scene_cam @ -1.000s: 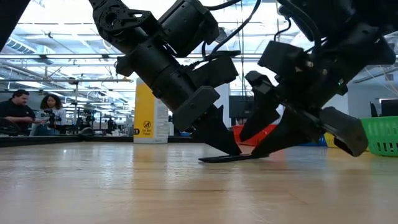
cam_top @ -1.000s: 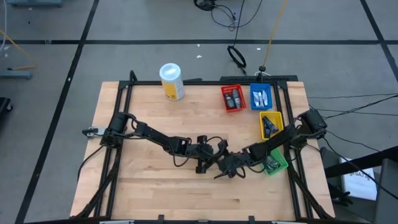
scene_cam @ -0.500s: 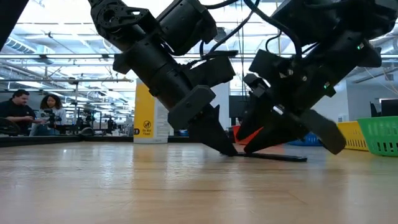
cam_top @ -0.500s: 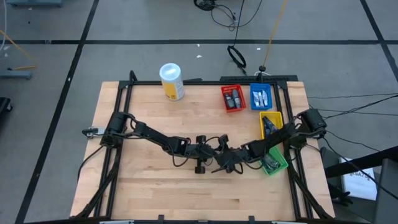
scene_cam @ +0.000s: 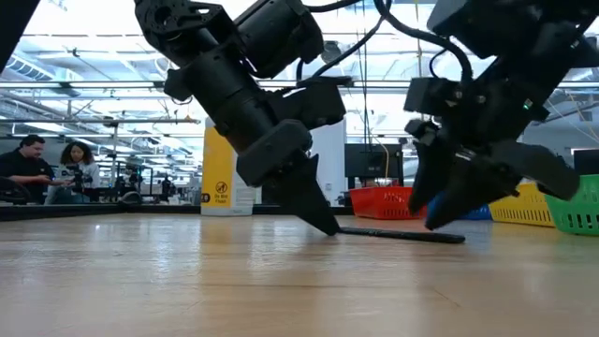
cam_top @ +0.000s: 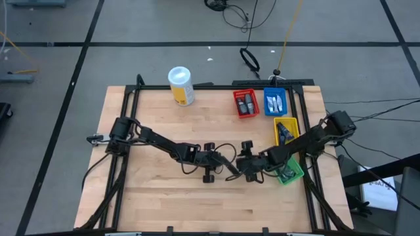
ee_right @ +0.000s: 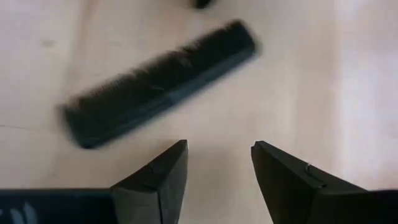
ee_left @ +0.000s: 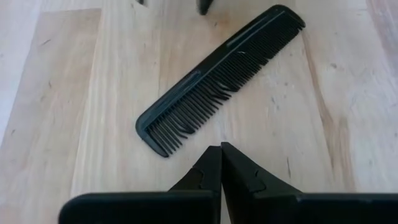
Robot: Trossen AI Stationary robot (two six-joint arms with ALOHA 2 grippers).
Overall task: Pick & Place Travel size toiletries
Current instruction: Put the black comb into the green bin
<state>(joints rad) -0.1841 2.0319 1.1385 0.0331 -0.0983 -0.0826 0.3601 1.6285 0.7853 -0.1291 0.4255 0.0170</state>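
A black comb (ee_left: 217, 81) lies flat on the wooden table (cam_top: 151, 137), between the two grippers. It also shows in the low view as the comb (scene_cam: 402, 235) and in the right wrist view as the comb (ee_right: 161, 78). My left gripper (ee_left: 221, 149) is shut. Its tip stands down at the table just short of the comb's toothed edge, with a gap between them. My right gripper (ee_right: 217, 162) is open and hovers low by the comb's other end (scene_cam: 454, 239), touching nothing. Small dark and silver toiletries lie in the red bin (cam_top: 246, 103), the blue bin (cam_top: 274, 102) and the yellow bin (cam_top: 285, 131).
A green bin (cam_top: 289, 172) sits right beside my right arm at the table's right edge. The tall white canister with a yellow label (cam_top: 182, 85) stands near the far edge. Bare wood lies to the left and near side. People sit in the room beyond the table (scene_cam: 42, 168).
The comb slid along the table toward the right and came out from under both grippers to lie flat. My right gripper moved off it and drew back toward the right and far side. My left gripper stayed low at the comb's left end.
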